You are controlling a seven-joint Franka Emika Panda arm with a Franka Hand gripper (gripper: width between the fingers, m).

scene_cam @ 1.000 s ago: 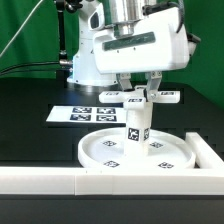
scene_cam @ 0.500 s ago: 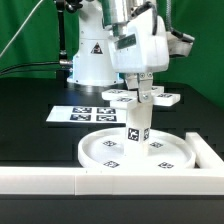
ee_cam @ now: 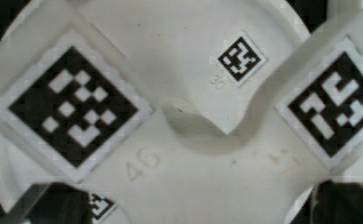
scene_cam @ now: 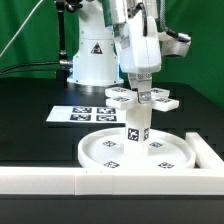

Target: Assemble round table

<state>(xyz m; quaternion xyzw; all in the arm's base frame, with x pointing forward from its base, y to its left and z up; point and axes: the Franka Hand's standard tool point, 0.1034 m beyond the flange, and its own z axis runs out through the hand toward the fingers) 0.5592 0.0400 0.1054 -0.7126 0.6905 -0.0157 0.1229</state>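
Note:
The large rimmed round disc (scene_cam: 160, 155) lies flat near the front of the black table. The short square-sided leg (scene_cam: 136, 127) stands upright in its middle. The flat cross-shaped foot piece (scene_cam: 140, 97) sits level on top of the leg. My gripper (scene_cam: 145, 94) comes straight down from above and is open at the foot piece. In the wrist view the foot piece (ee_cam: 196, 110) fills the picture with its tags, and my dark fingertips (ee_cam: 32, 205) are apart at its sides; the gripper (ee_cam: 192, 208) spans it.
The marker board (scene_cam: 84, 114) lies flat behind the disc on the exterior view's left. The long white border rail (scene_cam: 50, 180) runs along the front edge and up the exterior view's right side (scene_cam: 208, 150). The robot base (scene_cam: 90, 60) stands behind.
My wrist has turned about its vertical axis over the leg, and the foot piece has turned with it. The disc and leg have stayed in place.

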